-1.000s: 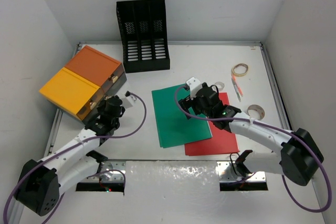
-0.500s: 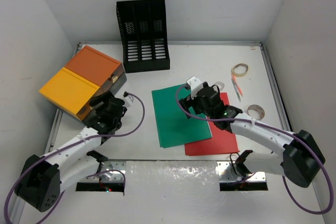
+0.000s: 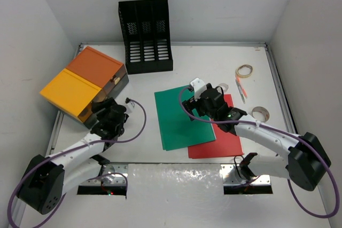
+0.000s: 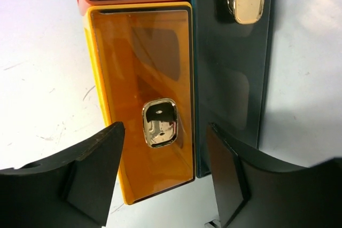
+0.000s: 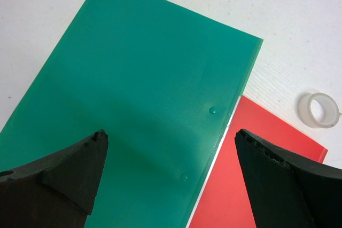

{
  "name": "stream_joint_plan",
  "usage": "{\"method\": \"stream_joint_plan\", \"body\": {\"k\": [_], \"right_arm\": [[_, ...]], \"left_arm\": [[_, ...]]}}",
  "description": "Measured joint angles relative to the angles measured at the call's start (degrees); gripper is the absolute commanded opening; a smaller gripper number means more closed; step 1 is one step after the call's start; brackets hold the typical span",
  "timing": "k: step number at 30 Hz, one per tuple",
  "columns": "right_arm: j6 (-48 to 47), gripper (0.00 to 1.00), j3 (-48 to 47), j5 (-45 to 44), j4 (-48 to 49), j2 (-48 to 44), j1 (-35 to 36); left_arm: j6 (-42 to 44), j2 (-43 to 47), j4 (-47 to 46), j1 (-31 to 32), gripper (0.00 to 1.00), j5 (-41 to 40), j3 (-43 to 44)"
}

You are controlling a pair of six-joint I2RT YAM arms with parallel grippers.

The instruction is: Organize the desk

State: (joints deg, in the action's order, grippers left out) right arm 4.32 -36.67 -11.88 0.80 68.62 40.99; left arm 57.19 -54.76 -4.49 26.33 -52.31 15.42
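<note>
Desk ran wall to wall. L gripper gaped wide at yellow drawer of drawer box. Box sat at desk's left rail, partly cut off in wrist view. R gripper spread wide over green folder, which hid part of red folder.

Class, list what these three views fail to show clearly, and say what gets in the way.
1. Left wrist: inside of the translucent yellow drawer; glare and tint hide it.
2. Top: part of the red flat folder; green flat folder and right arm cover it.
3. Top: black mesh file rack slots; too dark.
</note>
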Motion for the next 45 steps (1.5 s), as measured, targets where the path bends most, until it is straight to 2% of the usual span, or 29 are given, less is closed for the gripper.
{"method": "stream_joint_plan", "body": {"k": [3,15,21,27,28,30,31,44,45], "right_arm": [[-0.04,0.99,0.00,-0.02,0.00,0.00,0.00],[-0.46,0.99,0.02,-0.04,0.04,0.00,0.00],[-0.63,0.99,0.02,-0.02,0.07,0.00,0.00],[-0.87,0.99,0.04,0.02,0.07,0.00,0.00],[-0.90,0.99,0.07,0.00,0.09,0.00,0.00],[-0.94,0.99,0.13,-0.04,0.09,0.00,0.00],[-1.01,0.99,0.13,-0.04,0.11,0.00,0.00],[-1.40,0.99,0.13,-0.15,0.13,0.00,0.00],[-1.40,0.99,0.13,-0.15,0.15,0.02,0.00]], "left_arm": [[1.40,-0.26,-2.56,0.00,0.49,-0.26,-0.63],[4.33,-5.79,-9.64,-0.02,0.47,-1.25,-2.03],[5.25,-6.86,-11.91,-0.70,0.41,-1.62,-2.03],[5.92,-6.99,-14.08,-1.22,0.21,-2.27,-1.99],[5.84,-7.02,-14.32,-1.27,0.14,-2.27,-1.99],[5.88,-6.88,-14.95,-1.27,0.07,-2.49,-1.66],[5.57,-6.78,-14.84,-1.29,0.00,-2.47,-1.38],[-0.57,-4.42,-3.04,-1.64,0.00,0.70,3.56],[-1.18,-4.13,-2.01,-1.68,0.04,1.07,3.98]]}}
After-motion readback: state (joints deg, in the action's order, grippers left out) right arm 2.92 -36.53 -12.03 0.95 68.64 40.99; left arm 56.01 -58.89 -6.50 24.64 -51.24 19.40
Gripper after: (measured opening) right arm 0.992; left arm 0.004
